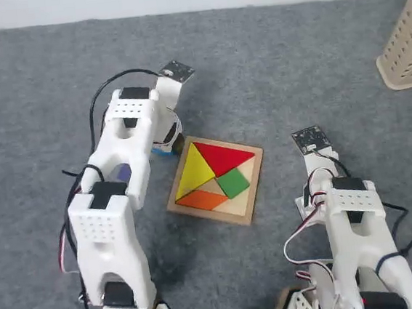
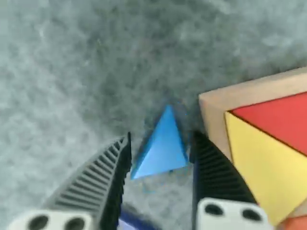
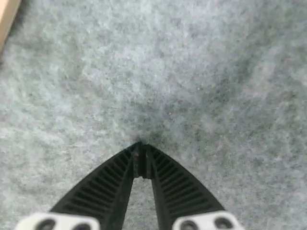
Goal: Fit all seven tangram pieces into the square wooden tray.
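Grey carpet point(image 1: 292, 58) covers the table. We see the left arm point(image 1: 120, 177) down at the wooden tray's point(image 1: 240, 204) far left corner. Left gripper point(image 2: 161, 140): fingers apart, straddling the blue triangle point(image 2: 162, 152) on carpet just beside the tray. Right gripper point(image 3: 142, 158): fingers pressed together over bare carpet. The tray holds the red triangle point(image 1: 222, 156), yellow triangle point(image 1: 192, 172), orange piece point(image 1: 201, 199) and green square point(image 1: 232, 182).

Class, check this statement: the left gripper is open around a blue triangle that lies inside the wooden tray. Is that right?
Not quite. The left gripper is open around the blue triangle, but the triangle lies outside the wooden tray, on the grey carpet beside its corner. The left wrist view shows it.
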{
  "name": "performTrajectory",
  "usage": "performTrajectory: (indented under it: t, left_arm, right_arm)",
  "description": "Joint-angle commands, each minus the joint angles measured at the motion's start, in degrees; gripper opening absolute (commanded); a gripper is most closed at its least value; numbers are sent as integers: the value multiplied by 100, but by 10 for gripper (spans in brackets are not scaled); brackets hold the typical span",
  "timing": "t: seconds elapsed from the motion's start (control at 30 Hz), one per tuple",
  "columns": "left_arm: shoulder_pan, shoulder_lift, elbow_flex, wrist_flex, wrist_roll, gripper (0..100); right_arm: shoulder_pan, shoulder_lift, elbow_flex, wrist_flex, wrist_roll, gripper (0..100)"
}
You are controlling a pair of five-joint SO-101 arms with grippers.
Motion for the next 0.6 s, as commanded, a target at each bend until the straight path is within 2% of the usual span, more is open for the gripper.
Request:
performTrajectory:
  t: [0.0, 0.37, 0.47, 0.57]
  left_arm:
    - [141, 62, -233, 220, -229, 174]
    - [158, 79, -400, 651, -220, 38]
    - [105, 79, -840, 976, -220, 44]
    - [62, 79, -1499, 1618, -316, 111]
  right_arm:
    - [48, -180, -26, -92, 18, 7]
    - [48, -180, -26, -92, 26, 7]
    - [48, -171, -26, -92, 26, 7]
    - [48, -171, -26, -92, 26, 7]
